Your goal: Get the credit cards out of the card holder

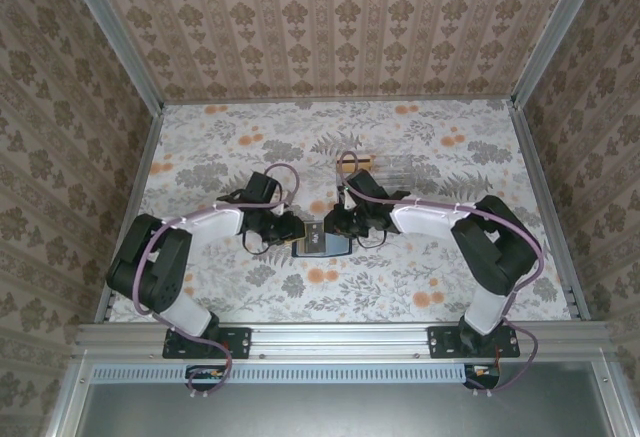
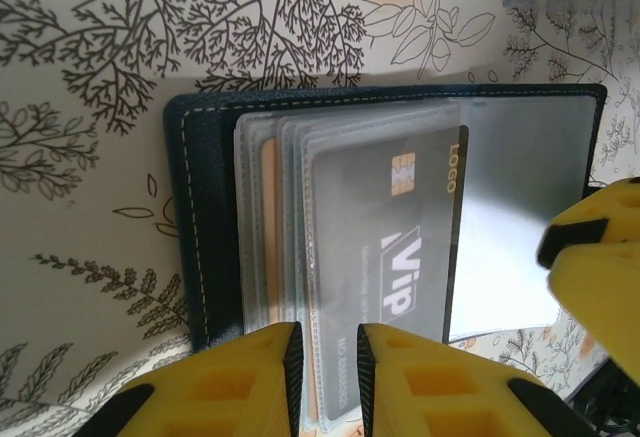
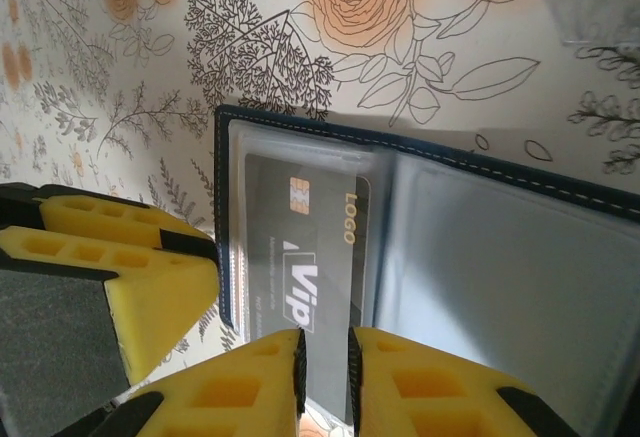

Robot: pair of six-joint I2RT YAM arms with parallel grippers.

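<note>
The card holder (image 1: 322, 248) lies open on the flowered table between my two grippers. In the left wrist view its navy cover (image 2: 195, 227) carries a stack of clear sleeves (image 2: 270, 257), and a grey VIP credit card (image 2: 390, 227) sits in the top sleeve. My left gripper (image 2: 330, 357) hangs over the sleeves' near edge, its jaws a narrow gap apart and not clamped. My right gripper (image 3: 325, 362) stands the same way over the card (image 3: 300, 247), whose end shows flat in the gap. The blue-grey inner face (image 3: 520, 277) lies to the right.
A clear plastic box (image 1: 400, 169) stands just beyond the card holder, with a small tan item (image 1: 358, 161) in it. The two grippers (image 1: 297, 229) (image 1: 333, 225) are nearly touching over the holder. Wallpapered walls (image 1: 60, 157) close in the table on three sides.
</note>
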